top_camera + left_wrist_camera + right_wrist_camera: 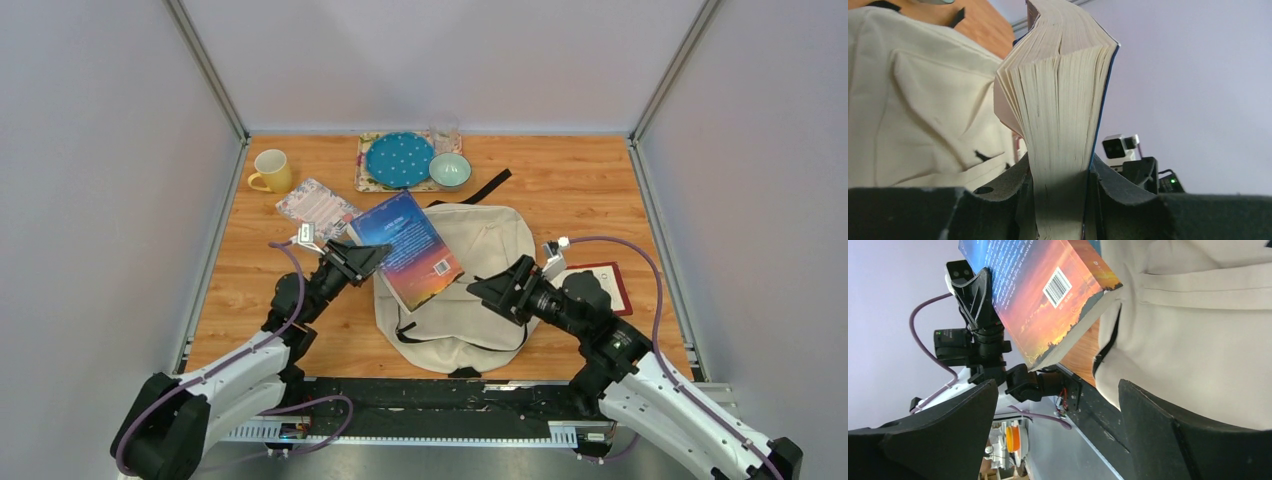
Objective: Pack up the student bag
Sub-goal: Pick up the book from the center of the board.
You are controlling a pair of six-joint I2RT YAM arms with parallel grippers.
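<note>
A robot arm holds a book over a cream backpack lying on a wooden desk (pixel 590 190).

The student bag (pixel 485 235) lies flat at centre frame, just in front of both arms. The left hand (pixel 370 256) is clamped on a thick blue paperback (pixel 410 248), held outside the bag over its upper-left edge. The right hand (pixel 497 285) hovers spread wide at the bag's right side, gripping nothing. At the top of the frame, a yellow mug (pixel 270 172), a blue dotted plate (pixel 400 158), a pale bowl (pixel 450 170) and a glass (pixel 444 130) stand; their contents cannot be told.
</note>
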